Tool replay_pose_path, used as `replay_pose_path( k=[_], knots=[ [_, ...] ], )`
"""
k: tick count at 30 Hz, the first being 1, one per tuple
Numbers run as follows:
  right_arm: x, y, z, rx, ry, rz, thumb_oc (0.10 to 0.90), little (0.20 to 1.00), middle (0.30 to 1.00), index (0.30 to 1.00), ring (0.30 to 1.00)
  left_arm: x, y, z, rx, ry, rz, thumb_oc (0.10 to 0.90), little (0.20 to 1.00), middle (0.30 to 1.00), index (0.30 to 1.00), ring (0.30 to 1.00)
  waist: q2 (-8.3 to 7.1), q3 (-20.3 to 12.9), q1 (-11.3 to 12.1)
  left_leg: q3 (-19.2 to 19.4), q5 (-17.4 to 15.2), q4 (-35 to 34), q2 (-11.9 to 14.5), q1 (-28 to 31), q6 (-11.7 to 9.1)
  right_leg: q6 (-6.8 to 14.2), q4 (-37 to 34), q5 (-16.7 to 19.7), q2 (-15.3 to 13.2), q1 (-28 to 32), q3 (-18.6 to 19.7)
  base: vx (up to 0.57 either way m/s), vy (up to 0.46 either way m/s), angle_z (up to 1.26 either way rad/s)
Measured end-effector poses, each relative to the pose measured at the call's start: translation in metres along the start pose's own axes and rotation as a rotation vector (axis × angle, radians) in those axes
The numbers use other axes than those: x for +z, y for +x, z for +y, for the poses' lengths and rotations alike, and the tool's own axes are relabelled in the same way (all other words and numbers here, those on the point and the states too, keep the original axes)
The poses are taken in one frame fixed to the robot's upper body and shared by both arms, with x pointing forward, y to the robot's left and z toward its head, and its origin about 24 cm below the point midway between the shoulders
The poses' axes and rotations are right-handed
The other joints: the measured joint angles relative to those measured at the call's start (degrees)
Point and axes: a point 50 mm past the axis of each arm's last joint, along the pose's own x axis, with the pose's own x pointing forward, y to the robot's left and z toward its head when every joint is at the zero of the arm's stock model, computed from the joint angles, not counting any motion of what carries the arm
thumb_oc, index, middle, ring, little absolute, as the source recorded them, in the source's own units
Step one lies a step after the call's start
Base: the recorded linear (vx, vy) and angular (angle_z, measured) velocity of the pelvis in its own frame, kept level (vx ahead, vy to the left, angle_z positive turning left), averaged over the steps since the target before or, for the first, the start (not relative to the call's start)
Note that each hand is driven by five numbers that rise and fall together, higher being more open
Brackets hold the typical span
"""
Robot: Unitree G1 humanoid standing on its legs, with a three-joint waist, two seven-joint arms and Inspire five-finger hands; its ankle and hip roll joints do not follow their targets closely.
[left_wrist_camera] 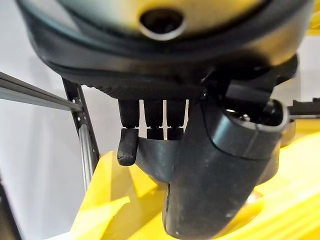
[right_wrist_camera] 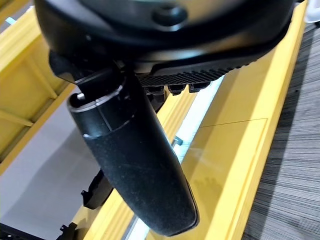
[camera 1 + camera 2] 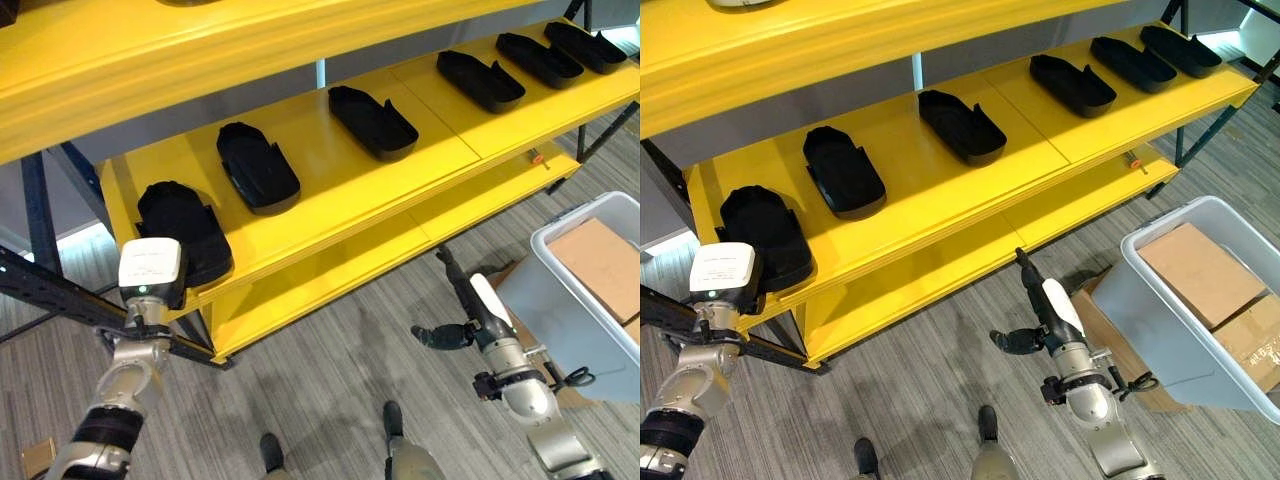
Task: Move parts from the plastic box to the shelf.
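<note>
- Six black parts lie in a row on the yellow shelf [image 3: 330, 190], spaced apart: the leftmost part [image 3: 185, 228] at the shelf's near left corner, then a second part [image 3: 258, 167], a third part [image 3: 372, 122], and three further parts [image 3: 545, 58] running toward the far right end.
- The left hand [image 1: 150, 150] is at the leftmost part, beside the shelf's front edge. Its wrist view shows the fingers [image 1: 127, 147] bent downward side by side over the yellow board; whether they pinch the part I cannot tell.
- The right hand [image 3: 455, 300] hangs over the floor in front of the lower shelf board, fingers straight, holding nothing.
- The plastic box [image 3: 560, 300], pale grey, stands on the floor at the right; cardboard boxes [image 3: 1200, 272] lie inside it.
- A dark metal frame [image 3: 45, 290] crosses at the left by the shelf's corner.
- The floor [image 3: 330, 370] is grey striped carpet.
</note>
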Motion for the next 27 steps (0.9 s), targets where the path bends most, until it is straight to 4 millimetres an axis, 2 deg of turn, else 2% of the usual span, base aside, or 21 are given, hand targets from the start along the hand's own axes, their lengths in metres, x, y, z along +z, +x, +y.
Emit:
replay_pose_path(
  k=[9,25,27],
  knots=[
    [0.0,-0.001,0.004,0.022,0.015,0.003,0.9,1.0,1.0,1.0,1.0,-0.009,0.008,-0.001,-0.015,-0.02,0.073,0.4,0.3,0.3,0.3,0.3,-0.57,0.3,-0.4,0.9,-0.1,0.0,0.0,0.8,0.0,0.0,-0.1,0.3,0.1,0.1,0.7,0.01,0.008,-0.05],
    [0.0,-0.001,0.005,0.037,0.02,0.003,0.9,1.0,1.0,1.0,1.0,-0.025,0.007,-0.003,-0.032,0.015,0.13,0.4,0.3,0.3,0.3,0.3,-1.85,1.0,-0.2,1.2,-0.1,0.0,0.0,0.9,-0.1,-0.1,0.0,0.6,0.1,0.1,0.8,0.0,0.001,-0.01],
    [0.0,-0.001,0.005,0.037,0.02,0.003,0.9,1.0,1.0,1.0,1.0,-0.032,0.008,-0.002,-0.037,0.037,0.142,0.4,0.3,0.3,0.3,0.3,-2.17,1.1,-0.2,1.2,-0.1,0.0,0.0,0.9,-0.1,-0.1,0.0,0.6,0.1,0.1,0.8,0.0,0.0,0.0]
  ],
)
